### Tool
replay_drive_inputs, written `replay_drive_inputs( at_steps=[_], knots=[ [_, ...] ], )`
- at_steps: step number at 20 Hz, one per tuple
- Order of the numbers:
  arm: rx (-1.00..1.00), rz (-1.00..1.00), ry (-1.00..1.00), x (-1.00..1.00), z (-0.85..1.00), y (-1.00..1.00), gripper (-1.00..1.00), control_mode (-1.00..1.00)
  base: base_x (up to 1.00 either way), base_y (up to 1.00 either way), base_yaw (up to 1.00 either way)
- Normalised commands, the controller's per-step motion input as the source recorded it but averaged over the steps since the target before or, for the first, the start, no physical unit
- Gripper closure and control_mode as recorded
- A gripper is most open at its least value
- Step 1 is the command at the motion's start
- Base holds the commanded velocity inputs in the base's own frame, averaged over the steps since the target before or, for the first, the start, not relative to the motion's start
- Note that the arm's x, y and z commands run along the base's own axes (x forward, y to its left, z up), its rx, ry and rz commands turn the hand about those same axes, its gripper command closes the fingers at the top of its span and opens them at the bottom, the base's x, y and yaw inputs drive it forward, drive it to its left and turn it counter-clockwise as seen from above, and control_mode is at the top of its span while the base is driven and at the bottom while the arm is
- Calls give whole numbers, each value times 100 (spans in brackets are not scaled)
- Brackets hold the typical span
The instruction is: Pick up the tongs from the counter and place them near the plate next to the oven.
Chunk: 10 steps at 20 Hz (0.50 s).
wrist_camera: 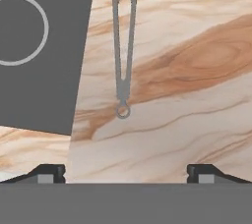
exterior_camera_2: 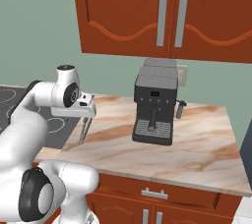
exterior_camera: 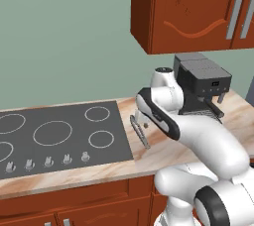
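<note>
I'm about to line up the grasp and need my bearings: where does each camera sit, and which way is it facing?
Left base view: behind the arm's left, looking forward and down at the cooktop, tongs and coffee machine; the white arm rises from lower right.
Right base view: behind the arm's right, facing the counter and coffee machine; the arm rises from lower left, hand above the tongs.
Hand view: on the hand, looking down at the counter; two dark fingertips at the bottom, wide apart.
All three share the tongs beside the cooktop's edge.

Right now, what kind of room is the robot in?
A kitchen, it seems. There is a dark cooktop with ring marks and knobs, a coffee machine on the marbled counter, wooden cabinets above, and tongs lying beside the cooktop.
</note>
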Motion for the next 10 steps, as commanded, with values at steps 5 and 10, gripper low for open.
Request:
replay_drive_inputs(
  at_steps=[5,10],
  knots=[
    [0,14,7,12,-46,0,-100,-100,0,0,0],
    [-7,2,6,46,-61,17,-100,-100,0,0,0]
  ],
)
